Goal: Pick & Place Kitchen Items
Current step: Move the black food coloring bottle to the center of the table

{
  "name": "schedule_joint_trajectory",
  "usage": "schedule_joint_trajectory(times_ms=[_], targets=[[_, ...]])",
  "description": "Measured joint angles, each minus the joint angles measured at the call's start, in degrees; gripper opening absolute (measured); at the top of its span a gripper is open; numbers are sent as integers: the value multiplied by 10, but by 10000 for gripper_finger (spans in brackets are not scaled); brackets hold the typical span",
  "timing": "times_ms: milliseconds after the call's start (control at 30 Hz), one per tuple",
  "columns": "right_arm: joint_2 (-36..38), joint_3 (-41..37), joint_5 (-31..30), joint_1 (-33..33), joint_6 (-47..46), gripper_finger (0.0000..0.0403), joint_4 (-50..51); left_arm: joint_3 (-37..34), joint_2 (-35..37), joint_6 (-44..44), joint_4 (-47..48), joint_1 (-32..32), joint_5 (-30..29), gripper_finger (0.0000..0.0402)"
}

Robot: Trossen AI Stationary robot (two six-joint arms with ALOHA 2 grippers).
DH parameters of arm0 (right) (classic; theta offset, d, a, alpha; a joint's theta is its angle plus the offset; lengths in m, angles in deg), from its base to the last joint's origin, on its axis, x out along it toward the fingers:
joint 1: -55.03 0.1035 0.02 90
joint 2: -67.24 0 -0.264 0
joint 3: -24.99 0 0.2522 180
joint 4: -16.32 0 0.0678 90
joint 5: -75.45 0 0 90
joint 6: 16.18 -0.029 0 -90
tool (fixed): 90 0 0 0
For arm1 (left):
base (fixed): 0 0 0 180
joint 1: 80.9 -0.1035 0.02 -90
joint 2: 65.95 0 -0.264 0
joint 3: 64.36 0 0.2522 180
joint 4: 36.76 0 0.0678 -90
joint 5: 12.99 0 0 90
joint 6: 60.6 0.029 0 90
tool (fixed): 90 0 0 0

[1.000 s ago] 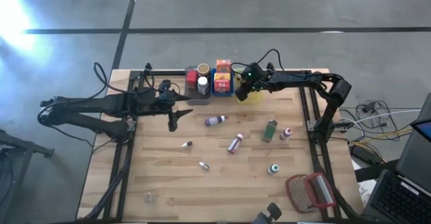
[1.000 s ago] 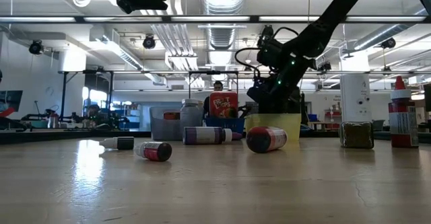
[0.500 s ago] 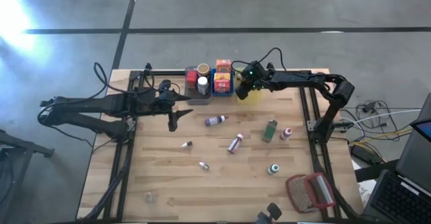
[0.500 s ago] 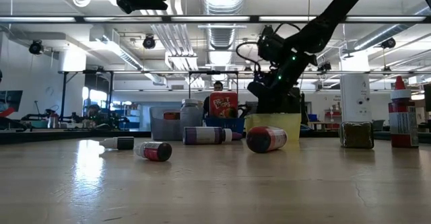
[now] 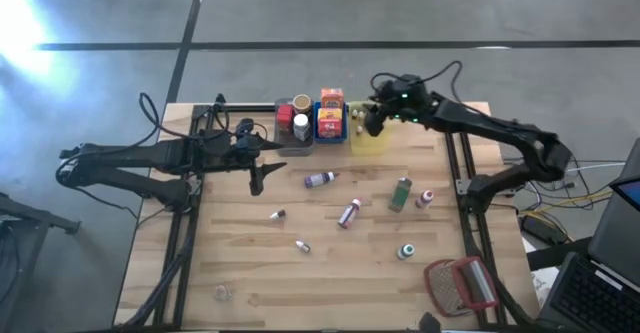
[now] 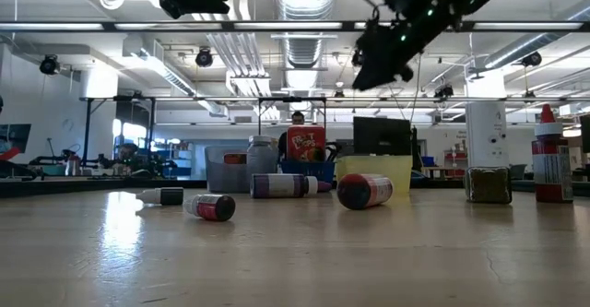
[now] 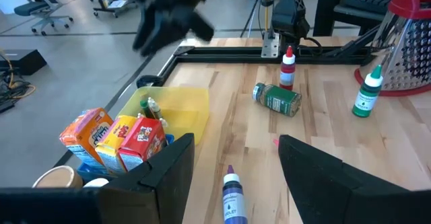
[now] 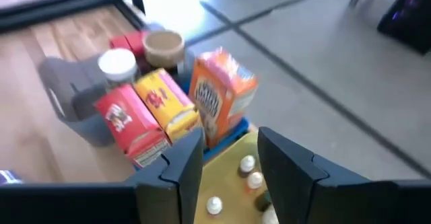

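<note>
My right gripper (image 5: 372,118) hangs open above the yellow bin (image 5: 368,139), nothing between its fingers (image 8: 183,158). Several tiny bottles (image 8: 248,172) lie in that bin. The blue bin (image 5: 331,125) holds orange, yellow and red boxes (image 8: 161,109); the grey bin (image 5: 293,127) holds jars. On the table lie a purple-label bottle (image 5: 320,179), a red-label bottle (image 5: 349,213), a green bottle (image 5: 401,193) and several small bottles. My left gripper (image 5: 257,181) waits open left of the purple-label bottle (image 7: 232,196).
A red-framed grey mesh object (image 5: 462,285) lies at the near right corner. Black frame rails (image 5: 182,243) run along the table's left and right sides. Bare wood lies at the near left.
My right gripper has risen out of the yellow bin, where it reached down a second ago, to well above its rim, and has tipped closer to level. The bins and the items on the table have stayed in place.
</note>
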Motion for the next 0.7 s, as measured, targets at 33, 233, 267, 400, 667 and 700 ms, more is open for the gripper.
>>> schedule_joint_trajectory(times_ms=[33, 233, 267, 400, 667, 700], targets=[[18, 0, 0, 0, 7, 134, 7, 0, 0, 0, 0, 0, 0, 223], [110, 0, -1, 0, 41, 111, 66, 0, 0, 0, 0, 0, 0, 223], [123, 0, 0, 0, 45, 107, 77, 0, 0, 0, 0, 0, 0, 223], [166, 0, 0, 0, 58, 92, 119, 0, 0, 0, 0, 0, 0, 223], [216, 0, 3, 1, 58, 63, 175, 0, 0, 0, 0, 0, 0, 223], [220, 0, 4, 3, 58, 60, 189, 0, 0, 0, 0, 0, 0, 223]])
